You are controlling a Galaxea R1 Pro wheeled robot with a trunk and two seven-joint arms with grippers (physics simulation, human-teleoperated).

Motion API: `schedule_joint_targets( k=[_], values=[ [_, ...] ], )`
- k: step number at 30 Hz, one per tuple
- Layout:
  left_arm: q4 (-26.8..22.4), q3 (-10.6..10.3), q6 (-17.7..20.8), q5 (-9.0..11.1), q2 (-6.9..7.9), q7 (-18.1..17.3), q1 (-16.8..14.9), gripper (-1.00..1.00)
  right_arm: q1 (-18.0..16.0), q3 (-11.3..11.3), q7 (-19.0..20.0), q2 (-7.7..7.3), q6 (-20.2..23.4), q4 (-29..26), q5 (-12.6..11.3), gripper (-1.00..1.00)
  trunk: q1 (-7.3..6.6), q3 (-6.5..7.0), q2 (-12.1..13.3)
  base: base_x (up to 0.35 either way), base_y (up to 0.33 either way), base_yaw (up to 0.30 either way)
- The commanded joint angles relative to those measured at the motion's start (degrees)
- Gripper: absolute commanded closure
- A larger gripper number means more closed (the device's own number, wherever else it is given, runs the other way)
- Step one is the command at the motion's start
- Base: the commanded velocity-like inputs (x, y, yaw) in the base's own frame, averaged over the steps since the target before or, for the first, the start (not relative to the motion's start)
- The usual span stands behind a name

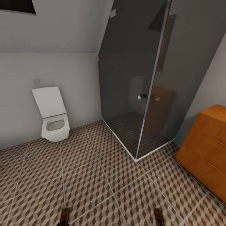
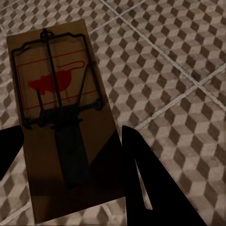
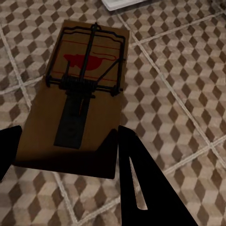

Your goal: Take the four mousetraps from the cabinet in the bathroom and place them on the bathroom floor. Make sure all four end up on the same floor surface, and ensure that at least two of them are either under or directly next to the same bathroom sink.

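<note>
We are facing the cube-patterned bathroom floor (image 1: 94, 175), glass shower stall (image 1: 135, 88), orange cabinet (image 1: 207, 147) and toilet (image 1: 51, 114). Each pincer is clamping a tan mousetrap endwise, board pointing straight ahead: left pincer (image 2: 70, 155) holding the left mousetrap (image 2: 61, 117), right pincer (image 3: 66, 150) holding the right mousetrap (image 3: 82, 94). Both are showing dark wire and a red mark.

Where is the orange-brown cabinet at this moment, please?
In the head view the cabinet stands at the right edge on the bathroom floor, just right of the glass shower enclosure.
</note>
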Motion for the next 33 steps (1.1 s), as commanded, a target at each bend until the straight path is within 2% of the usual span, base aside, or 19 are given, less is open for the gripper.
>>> schedule_joint_targets(
  k=[1,33],
  values=[
    [0.11,-0.34,-0.11,-0.53,-0.04,0.78,-0.04,1.0,0.0,0.51,0.0,-0.06,-0.2,0.01,-0.76,1.0,0.0,-0.02,-0.03,0.0,0.0,0.282],
    [0.11,-0.34,-0.1,-0.53,-0.04,0.78,-0.04,1.0,-0.04,0.56,0.0,0.02,-0.17,0.01,-0.74,1.0,0.0,0.83,-0.03,0.0,0.0,0.282]
  ],
)
